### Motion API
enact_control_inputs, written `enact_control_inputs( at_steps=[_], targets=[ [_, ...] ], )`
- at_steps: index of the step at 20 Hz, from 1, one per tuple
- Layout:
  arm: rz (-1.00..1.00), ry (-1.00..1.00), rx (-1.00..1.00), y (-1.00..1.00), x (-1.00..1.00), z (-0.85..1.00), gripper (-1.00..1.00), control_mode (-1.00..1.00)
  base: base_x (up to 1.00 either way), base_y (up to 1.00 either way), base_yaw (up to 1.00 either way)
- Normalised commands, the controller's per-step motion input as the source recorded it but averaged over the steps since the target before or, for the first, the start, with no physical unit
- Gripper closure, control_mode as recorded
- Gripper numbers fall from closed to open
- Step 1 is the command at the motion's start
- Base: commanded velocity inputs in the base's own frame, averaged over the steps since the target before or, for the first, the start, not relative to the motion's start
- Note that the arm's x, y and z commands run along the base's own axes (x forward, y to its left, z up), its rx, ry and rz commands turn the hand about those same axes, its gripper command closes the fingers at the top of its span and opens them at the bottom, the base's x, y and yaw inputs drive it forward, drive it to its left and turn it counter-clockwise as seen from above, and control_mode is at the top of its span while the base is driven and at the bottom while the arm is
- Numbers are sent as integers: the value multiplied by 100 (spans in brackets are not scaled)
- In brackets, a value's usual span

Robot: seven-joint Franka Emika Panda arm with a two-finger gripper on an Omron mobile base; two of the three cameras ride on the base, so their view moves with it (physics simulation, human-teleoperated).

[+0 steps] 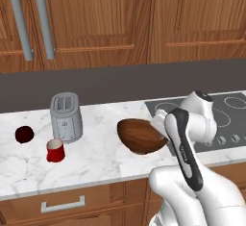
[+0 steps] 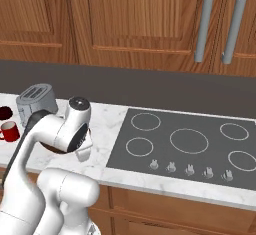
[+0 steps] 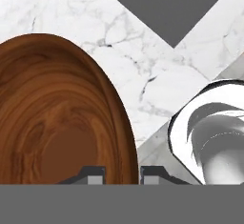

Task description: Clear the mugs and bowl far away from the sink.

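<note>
From the right base view my own arm covers most of the bowl (image 2: 52,148), and the maroon mug (image 2: 4,112) is cut off by the left edge. In the hand view the bowl runs off the left edge, and I can't tell how the gripper (image 3: 122,175) fingertips meet its rim. In the left base view the forearm hides the bowl's right rim.

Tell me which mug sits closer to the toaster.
The bright red mug, just in front of the toaster; the dark maroon mug sits farther left.
</note>
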Motion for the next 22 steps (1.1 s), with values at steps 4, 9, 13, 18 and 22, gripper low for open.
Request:
enact_control_inputs(
  at_steps=[4,9,13,18,22],
  targets=[
    [4,0,0,-2,71,-26,100,-100,0,0,0],
    [1,0,0,-3,58,-18,100,-100,0,0,0],
    [0,-2,0,-3,34,-4,100,-100,0,0,0],
    [0,-1,-2,0,35,-2,100,-100,0,0,0],
    [0,0,-2,0,41,-7,100,-100,0,0,0]
  ],
)
